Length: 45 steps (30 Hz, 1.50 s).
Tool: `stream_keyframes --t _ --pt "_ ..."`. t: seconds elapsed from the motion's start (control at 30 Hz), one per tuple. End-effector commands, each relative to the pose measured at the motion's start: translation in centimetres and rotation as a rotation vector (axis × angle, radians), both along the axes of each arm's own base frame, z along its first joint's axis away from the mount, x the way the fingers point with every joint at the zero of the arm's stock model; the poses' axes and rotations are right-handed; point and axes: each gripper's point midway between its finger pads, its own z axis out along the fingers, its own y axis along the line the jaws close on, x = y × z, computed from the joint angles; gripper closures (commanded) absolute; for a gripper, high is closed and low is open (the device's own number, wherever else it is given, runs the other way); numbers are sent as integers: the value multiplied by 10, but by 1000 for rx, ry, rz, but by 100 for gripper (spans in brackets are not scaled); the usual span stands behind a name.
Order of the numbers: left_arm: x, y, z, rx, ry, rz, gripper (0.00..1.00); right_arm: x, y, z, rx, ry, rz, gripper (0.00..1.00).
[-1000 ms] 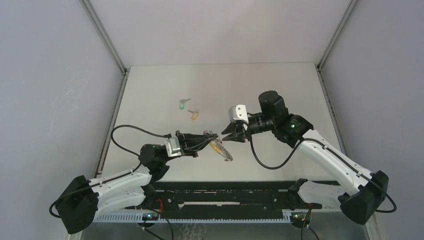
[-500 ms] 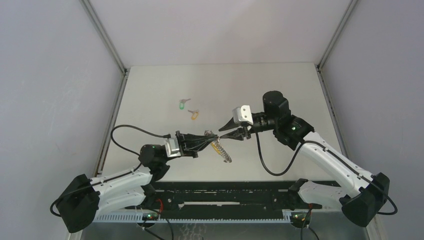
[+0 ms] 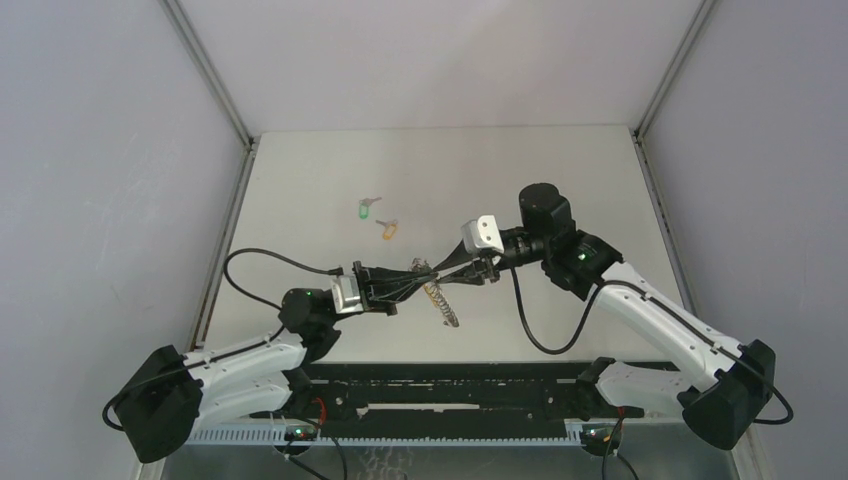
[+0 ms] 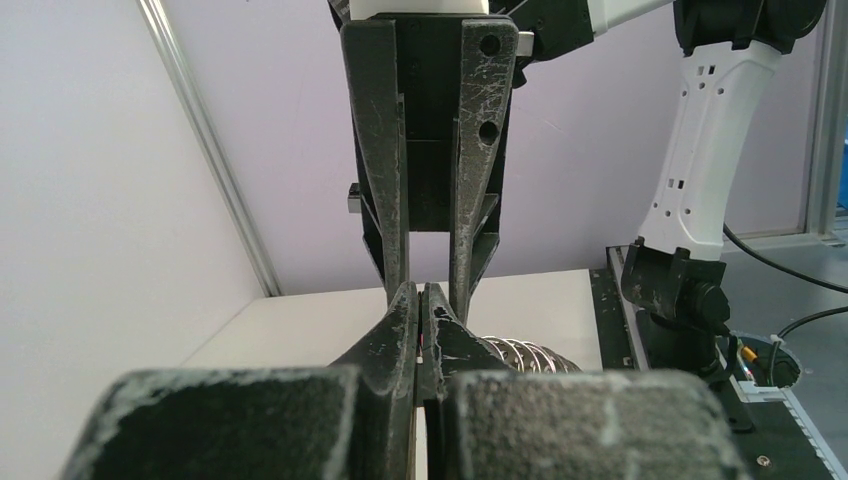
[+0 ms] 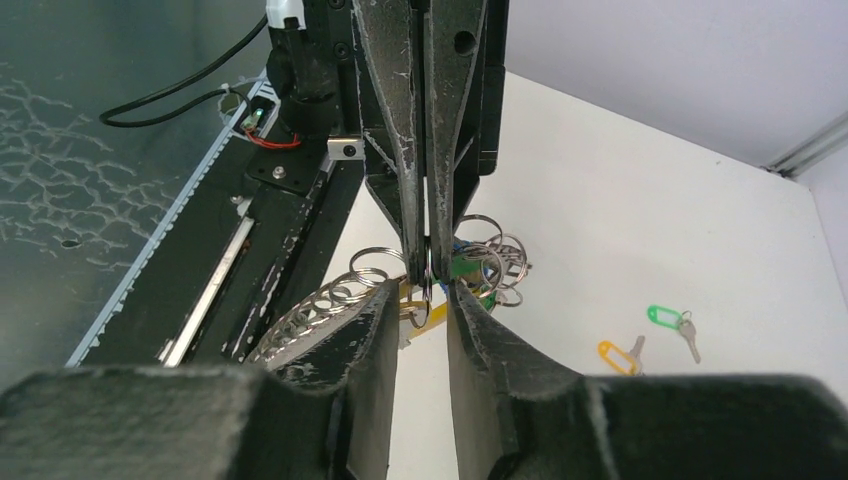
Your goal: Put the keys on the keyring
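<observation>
The keyring (image 3: 440, 298), a silvery chain of rings with a yellow tag (image 5: 421, 311), hangs above the table from my left gripper (image 3: 422, 270), which is shut on one ring (image 5: 428, 272). My right gripper (image 3: 452, 270) faces it tip to tip, jaws open, its fingertips (image 5: 385, 300) straddling the left tips and that ring. Through the left wrist camera the left gripper (image 4: 422, 300) is shut, the chain (image 4: 520, 352) trails to its right, and the right fingers (image 4: 385, 160) stand just beyond. Two keys lie on the table: a green-tagged one (image 3: 366, 209) and an orange-tagged one (image 3: 388, 228).
The two loose keys show at the right of the right wrist view, the green one (image 5: 664, 318) and the orange one (image 5: 616, 354). A black rail (image 3: 450, 385) runs along the table's near edge. Grey walls enclose the table (image 3: 560, 170) on three sides.
My right gripper has moved left and closed the gap to the left gripper's tips, now straddling the held ring. The left gripper and keyring have barely moved.
</observation>
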Motion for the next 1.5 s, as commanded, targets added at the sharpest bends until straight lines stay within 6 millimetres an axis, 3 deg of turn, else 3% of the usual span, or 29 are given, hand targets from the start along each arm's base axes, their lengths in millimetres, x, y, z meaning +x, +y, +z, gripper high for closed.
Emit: stream_keyframes --t 0.0,0.17,0.27,0.5,0.73,0.97,1.1,1.47 --pt "-8 5 19 -66 -47 -15 100 -3 4 3 21 -24 34 79" --pt "-9 6 20 -70 -43 -15 100 1 3 3 -1 -18 3 100" --pt "-7 8 17 -58 -20 0 99 5 -4 3 -55 -8 -53 100" --pt "3 16 4 68 48 92 67 21 -18 16 -212 -9 -221 100" --pt "8 22 15 157 57 149 53 24 -34 21 -463 -39 -307 100" --pt "15 17 27 175 29 169 51 31 -41 32 -631 -160 -364 100" --pt "20 12 30 170 -3 176 53 34 -43 28 -731 -209 -364 100" --pt "18 -8 37 157 -44 90 61 37 -36 31 -798 -333 -361 100"
